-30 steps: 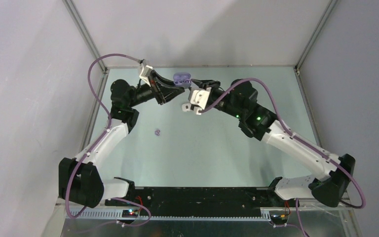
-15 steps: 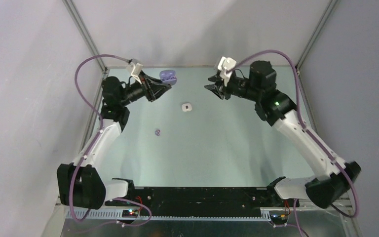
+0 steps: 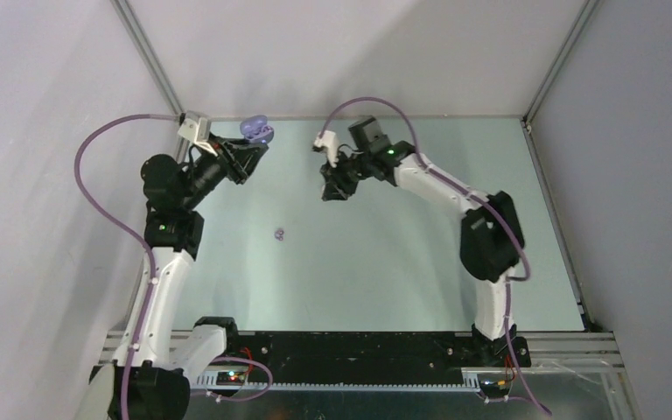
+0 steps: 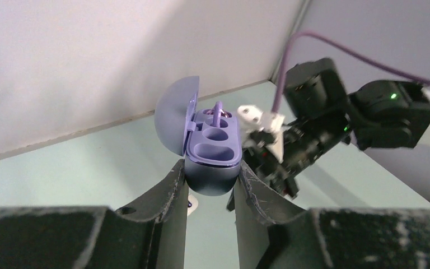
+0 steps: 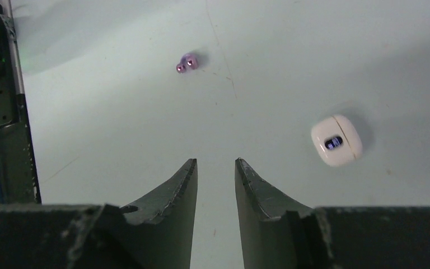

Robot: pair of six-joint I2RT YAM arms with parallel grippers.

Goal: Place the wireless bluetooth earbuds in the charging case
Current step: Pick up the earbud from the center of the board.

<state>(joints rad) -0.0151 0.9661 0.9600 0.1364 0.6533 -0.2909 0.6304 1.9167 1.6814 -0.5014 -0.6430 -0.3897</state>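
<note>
My left gripper (image 3: 251,147) is shut on an open purple charging case (image 3: 258,129) and holds it up at the back left. In the left wrist view the case (image 4: 213,147) sits between my fingers (image 4: 171,185) with its lid up, and its near sockets look empty. One purple earbud (image 3: 280,234) lies on the table; it also shows in the right wrist view (image 5: 187,62). My right gripper (image 3: 331,188) is open and empty (image 5: 215,163), hovering beside a closed white case (image 5: 336,140). No white earbuds are in view.
The mint table (image 3: 385,262) is bounded by grey walls and metal corner posts (image 3: 144,52). A black rail (image 5: 0,112) runs along the left edge of the right wrist view. The right arm (image 4: 325,112) is to the right of the left gripper.
My left gripper has drawn back to the left with the purple case. My right arm has moved down, and its gripper now hovers beside the white case.
</note>
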